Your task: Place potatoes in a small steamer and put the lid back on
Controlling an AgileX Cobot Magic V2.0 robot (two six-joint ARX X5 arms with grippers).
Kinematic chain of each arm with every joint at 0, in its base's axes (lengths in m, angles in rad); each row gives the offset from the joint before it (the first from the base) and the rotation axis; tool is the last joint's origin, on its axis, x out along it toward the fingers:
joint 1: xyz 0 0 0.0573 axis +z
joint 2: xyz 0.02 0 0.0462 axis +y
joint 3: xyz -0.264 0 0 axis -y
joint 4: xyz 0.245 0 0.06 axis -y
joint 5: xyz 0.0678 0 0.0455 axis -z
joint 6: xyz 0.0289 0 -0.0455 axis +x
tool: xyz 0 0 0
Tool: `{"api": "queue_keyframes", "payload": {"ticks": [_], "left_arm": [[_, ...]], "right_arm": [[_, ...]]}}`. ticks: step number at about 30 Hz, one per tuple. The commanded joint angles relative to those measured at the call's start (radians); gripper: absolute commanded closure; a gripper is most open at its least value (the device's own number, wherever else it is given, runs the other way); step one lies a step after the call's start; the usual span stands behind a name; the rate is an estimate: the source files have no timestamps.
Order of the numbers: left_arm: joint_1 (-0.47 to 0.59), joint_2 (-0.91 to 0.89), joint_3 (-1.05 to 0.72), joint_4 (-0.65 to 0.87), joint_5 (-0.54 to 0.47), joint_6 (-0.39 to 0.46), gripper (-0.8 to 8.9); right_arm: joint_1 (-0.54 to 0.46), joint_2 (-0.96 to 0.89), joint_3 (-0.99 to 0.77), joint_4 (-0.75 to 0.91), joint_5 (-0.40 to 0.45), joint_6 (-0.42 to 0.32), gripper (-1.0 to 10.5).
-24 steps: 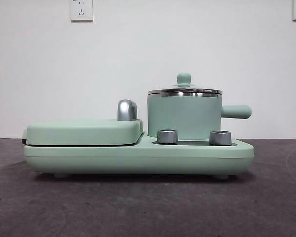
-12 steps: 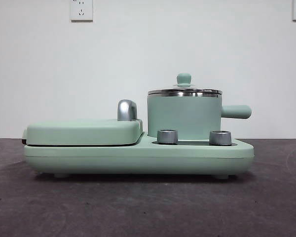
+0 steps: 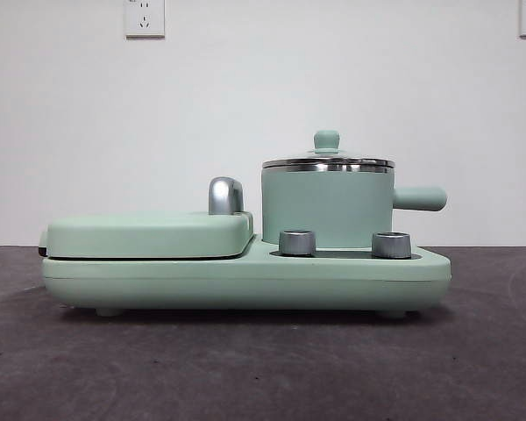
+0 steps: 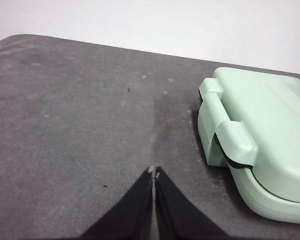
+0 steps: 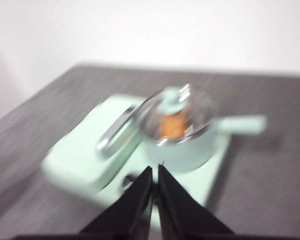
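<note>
Nothing has shifted in the front view since a second ago. The left gripper (image 4: 154,172) hangs over bare table (image 4: 80,125) beside the griddle cover (image 3: 149,235), jaws pressed together. Further right, the lid (image 3: 328,160) sits on the small steamer (image 3: 327,209), the potato (image 5: 173,124) showing orange through the glass, and the right gripper (image 5: 154,170) hovers above, jaws together.

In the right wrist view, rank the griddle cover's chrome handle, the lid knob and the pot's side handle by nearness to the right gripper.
From the right gripper, shut and empty, in this blurred view:
1. Chrome handle, on the griddle cover beside the pot.
2. Lid knob, atop the lid; something orange shows through the glass.
3. Side handle, sticking out from the pot's far side.
</note>
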Motion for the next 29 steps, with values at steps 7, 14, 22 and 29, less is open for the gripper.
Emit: {"api": "queue_keyframes", "payload": {"ticks": [7, 14, 22, 29], "left_arm": [[0.0, -0.001, -0.019, 0.015, 0.0, 0.006, 8.08], [0.0, -0.001, -0.019, 0.015, 0.0, 0.006, 8.08], [0.0, -0.001, -0.019, 0.015, 0.0, 0.006, 8.08], [0.0, -0.001, -0.019, 0.016, 0.0, 0.006, 8.08]], "right_arm": [[-0.161, -0.251, -0.473, 0.299, 0.277, -0.034, 9.3], [-0.167, -0.372, -0.716, 0.34, 0.349, -0.048, 9.3], [-0.166, -0.438, -0.837, 0.397, 0.338, -0.077, 9.3], [-0.165, -0.438, -0.877, 0.493, 0.308, -0.088, 9.3]]}}
